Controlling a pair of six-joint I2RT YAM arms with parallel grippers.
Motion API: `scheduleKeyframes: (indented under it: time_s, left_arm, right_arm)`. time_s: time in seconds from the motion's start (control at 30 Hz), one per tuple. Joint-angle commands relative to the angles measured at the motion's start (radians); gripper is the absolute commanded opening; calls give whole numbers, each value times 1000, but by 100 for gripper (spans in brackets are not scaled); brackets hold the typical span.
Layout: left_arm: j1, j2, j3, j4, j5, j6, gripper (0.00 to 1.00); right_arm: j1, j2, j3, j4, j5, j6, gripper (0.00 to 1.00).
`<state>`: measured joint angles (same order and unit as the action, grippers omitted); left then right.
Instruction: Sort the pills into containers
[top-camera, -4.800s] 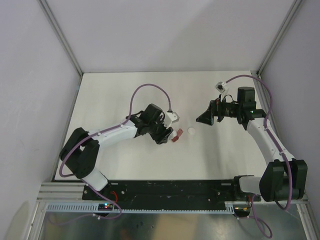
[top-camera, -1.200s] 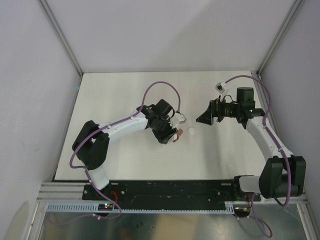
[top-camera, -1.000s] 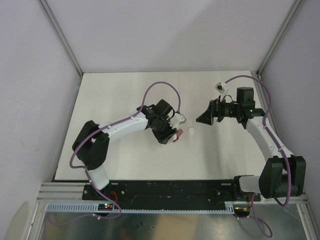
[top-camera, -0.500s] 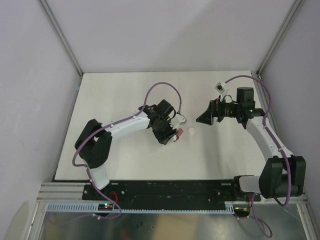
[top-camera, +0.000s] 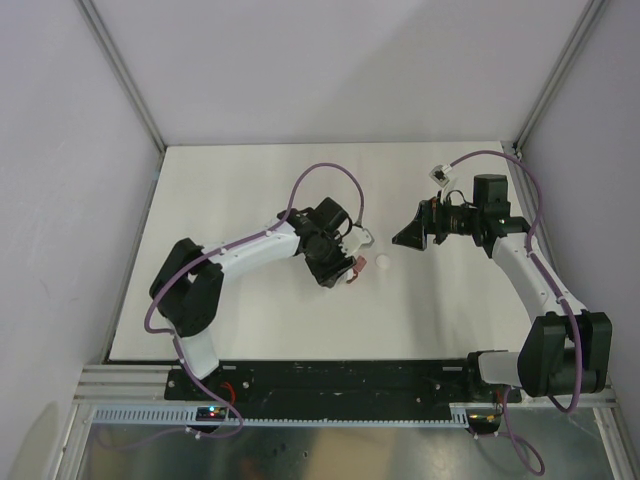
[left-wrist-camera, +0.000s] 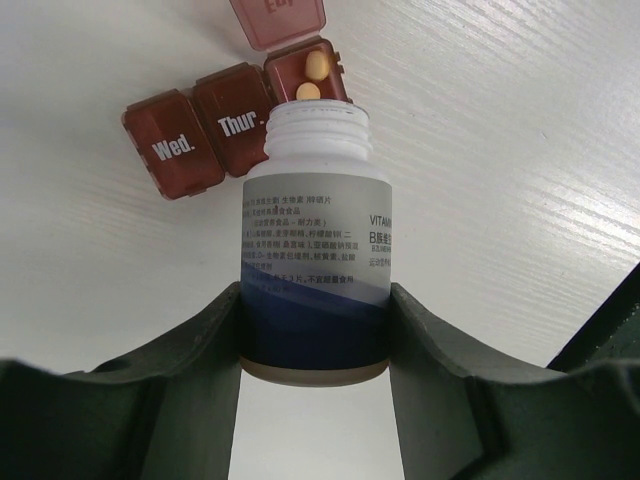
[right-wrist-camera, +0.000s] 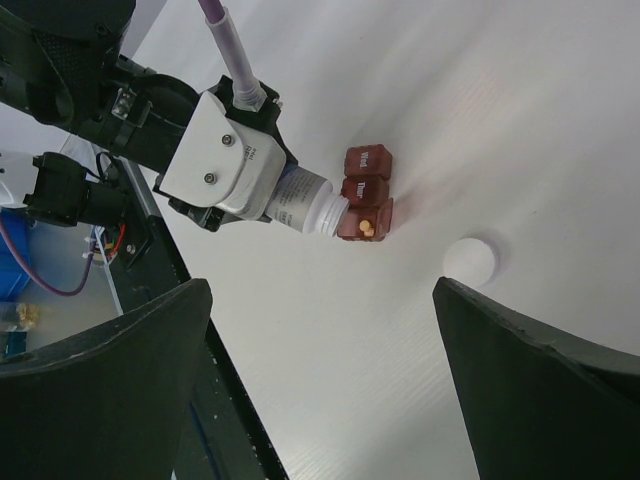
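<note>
Fingers (left-wrist-camera: 190, 352) around smooth cylindrical plastic bottle (left-wrist-camera: 315, 250)

The box (top-camera: 352, 268) is hemmed in on two sides. The left gripper (top-camera: 338, 262) reaches in from its 10 o'clock, clamped on a tilted bottle (left-wrist-camera: 315, 250) whose mouth hangs over the end compartment and blocks any drop from above there. That compartment's open lid sticks out on the side away from the bottle. The cap (top-camera: 382, 263) lies near at the box's 3 o'clock, with a narrow strip of table (top-camera: 240, 180) between them. The right gripper (top-camera: 410, 238), jaws wide, hovers at the cap's 2 o'clock. From 5 to 7 o'clock, bare tabletop offers a way in. The two shut compartments sit clear of the bottle.
</note>
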<state>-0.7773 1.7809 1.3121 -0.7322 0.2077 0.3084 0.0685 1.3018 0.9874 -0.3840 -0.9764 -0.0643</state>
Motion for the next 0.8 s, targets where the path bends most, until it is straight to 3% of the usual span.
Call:
scheduleKeyframes:
  time_s: [0.0, 0.77]
  left_arm:
    - [-7, 0, 52, -13, -13, 29, 0]
    - [-15, 1, 62, -17, -33, 39, 0]
  right_arm:
    - [-3, 3, 1, 13, -17, -12, 100]
    - [-3, 9, 2, 14, -16, -11, 100]
